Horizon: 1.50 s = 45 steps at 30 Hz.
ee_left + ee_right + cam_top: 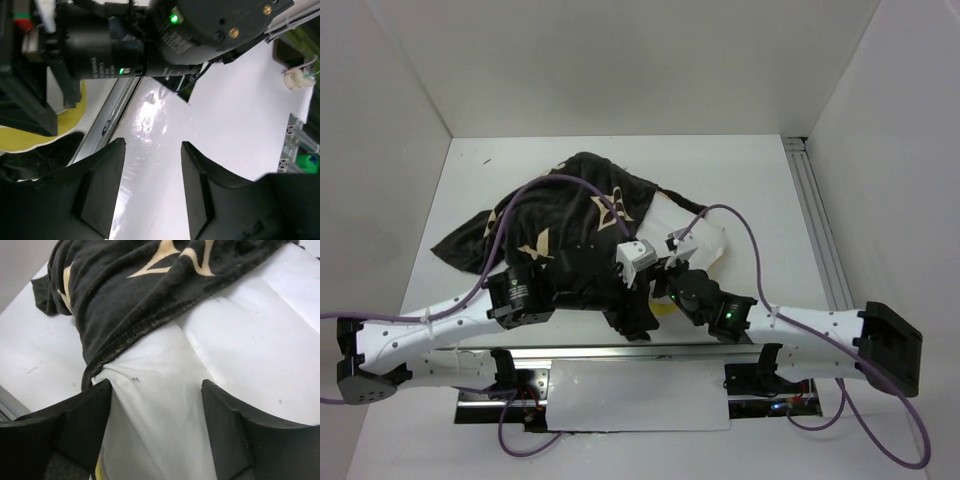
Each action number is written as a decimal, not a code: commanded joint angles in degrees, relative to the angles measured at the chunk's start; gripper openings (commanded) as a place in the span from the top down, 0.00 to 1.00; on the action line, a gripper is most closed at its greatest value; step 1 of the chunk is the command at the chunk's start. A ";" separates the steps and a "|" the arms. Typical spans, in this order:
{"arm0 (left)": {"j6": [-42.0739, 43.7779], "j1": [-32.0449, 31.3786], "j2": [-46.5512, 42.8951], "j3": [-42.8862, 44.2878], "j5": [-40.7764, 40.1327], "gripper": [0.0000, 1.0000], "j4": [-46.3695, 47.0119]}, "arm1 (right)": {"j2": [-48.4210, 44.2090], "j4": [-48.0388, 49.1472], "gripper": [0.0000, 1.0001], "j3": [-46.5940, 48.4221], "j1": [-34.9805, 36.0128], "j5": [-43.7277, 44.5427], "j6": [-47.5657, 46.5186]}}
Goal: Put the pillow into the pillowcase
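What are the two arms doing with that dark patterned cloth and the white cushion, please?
The arms are working on getting the pillow into the pillowcase. The pillowcase covers part of the pillow, but a white end sticks out of its opening. The right gripper is open, its fingers either side of that bare end. The left gripper is open too, over a white surface, holding nothing.
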 commanded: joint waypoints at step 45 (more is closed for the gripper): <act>23.54 30.55 70.12 64.66 -37.11 0.68 -19.95 | 12.98 -10.22 0.07 15.76 -51.56 -42.84 -4.80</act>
